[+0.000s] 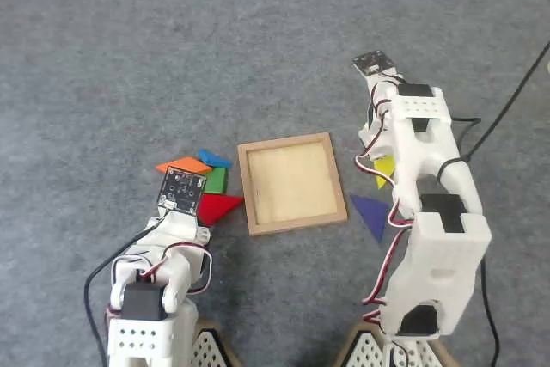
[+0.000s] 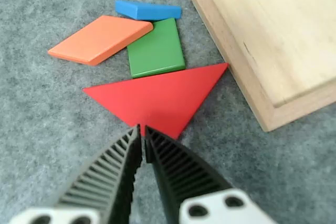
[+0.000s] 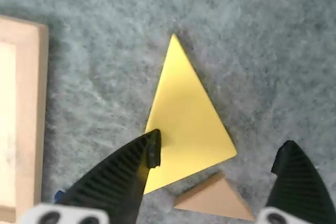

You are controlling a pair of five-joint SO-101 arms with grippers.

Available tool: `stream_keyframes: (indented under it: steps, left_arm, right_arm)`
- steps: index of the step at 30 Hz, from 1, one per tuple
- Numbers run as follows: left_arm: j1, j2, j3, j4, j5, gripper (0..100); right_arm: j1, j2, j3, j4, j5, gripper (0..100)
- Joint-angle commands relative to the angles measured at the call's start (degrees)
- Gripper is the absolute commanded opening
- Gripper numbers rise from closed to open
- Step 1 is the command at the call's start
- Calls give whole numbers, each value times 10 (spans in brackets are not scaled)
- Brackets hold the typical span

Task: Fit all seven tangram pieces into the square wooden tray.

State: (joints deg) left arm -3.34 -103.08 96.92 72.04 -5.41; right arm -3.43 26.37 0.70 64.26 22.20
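The square wooden tray (image 1: 292,223) lies empty mid-table. To its left lie an orange parallelogram (image 2: 100,39), a blue piece (image 2: 148,10), a green square (image 2: 156,48) and a large red triangle (image 2: 157,98). My left gripper (image 2: 142,129) is shut, its tips at the red triangle's near corner. Right of the tray, my right gripper (image 3: 220,150) hangs open over a yellow triangle (image 3: 186,119), one finger (image 3: 149,148) above its edge. A small tan triangle (image 3: 215,199) lies just beside the yellow one. A purple triangle (image 1: 372,214) rests nearer the right arm's base.
Grey carpet covers the table. The tray's rim (image 3: 31,103) runs close beside the yellow triangle. The right arm's white body (image 1: 430,178) hides part of the yellow piece from above. A black cable (image 1: 507,100) trails off at the right.
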Motion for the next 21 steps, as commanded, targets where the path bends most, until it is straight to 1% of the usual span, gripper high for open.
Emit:
stream_keyframes:
  steps: [1, 3, 5, 7, 8, 13, 15, 17, 21]
  left_arm:
    - [-4, -12, -5, 3, 5, 15]
    - [-4, -12, -5, 3, 5, 15]
    - [-4, -12, -5, 3, 5, 15]
    - [-4, -12, -5, 3, 5, 15]
    - [-4, -12, -5, 3, 5, 15]
    - [-4, -12, -5, 3, 5, 15]
    - [-4, -12, -5, 3, 5, 15]
    - [-4, -12, -5, 3, 5, 15]
    - [-4, -12, -5, 3, 5, 15]
  right_arm:
    - [-14, 5, -5, 2, 9, 362]
    - [-15, -17, -4, 0, 8, 368]
    - [-22, -46, 6, 0, 8, 407]
    - [-43, -66, 19, -1, 14, 446]
    - [-50, -68, 29, -6, 18, 451]
    - [-55, -44, 42, -16, 19, 426]
    - [-40, -25, 25, -10, 12, 412]
    - [-20, 0, 3, -10, -13, 387]
    - [-6, 44, -63, 38, -24, 371]
